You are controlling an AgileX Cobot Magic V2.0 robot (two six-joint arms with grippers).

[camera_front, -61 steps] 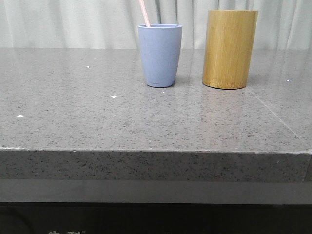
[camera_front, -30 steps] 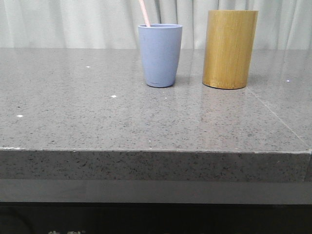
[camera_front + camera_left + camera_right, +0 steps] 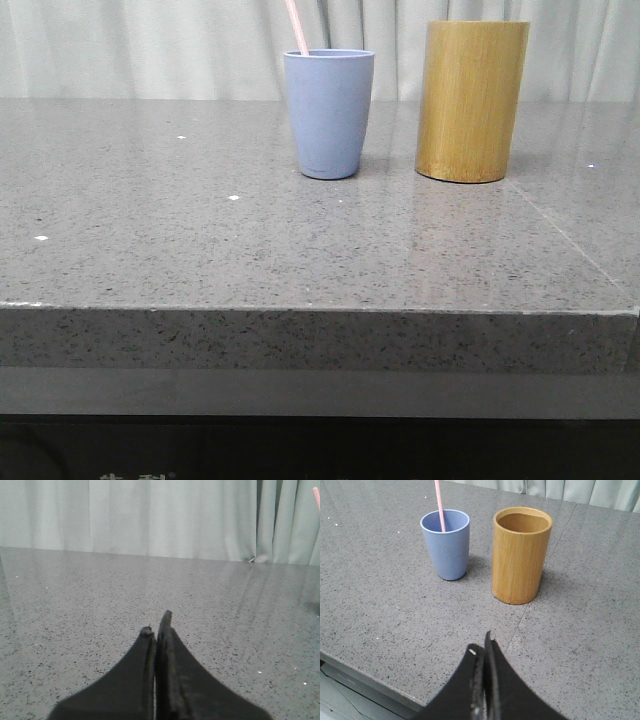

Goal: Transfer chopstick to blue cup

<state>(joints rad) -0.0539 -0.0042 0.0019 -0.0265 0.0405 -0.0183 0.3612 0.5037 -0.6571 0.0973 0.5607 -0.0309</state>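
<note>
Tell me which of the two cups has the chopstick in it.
The blue cup, the shorter one, left of the bamboo cylinder in the front view. The chopstick stands in it, leaning on its rim; the bamboo one looks empty.

Left gripper (image 3: 156, 625) at lower centre, black fingers (image 3: 172, 680) pressed together, nothing between them, above grey speckled countertop (image 3: 75, 605). Pale curtain (image 3: 150, 517) across top. Pink chopstick (image 3: 316, 497) tip at upper right edge.

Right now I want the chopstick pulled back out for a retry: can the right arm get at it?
Probably yes. The chopstick stands in the blue cup, sticking up well above the rim, and bare table lies between it and the shut right gripper. The bamboo cylinder stands off to one side.
</note>
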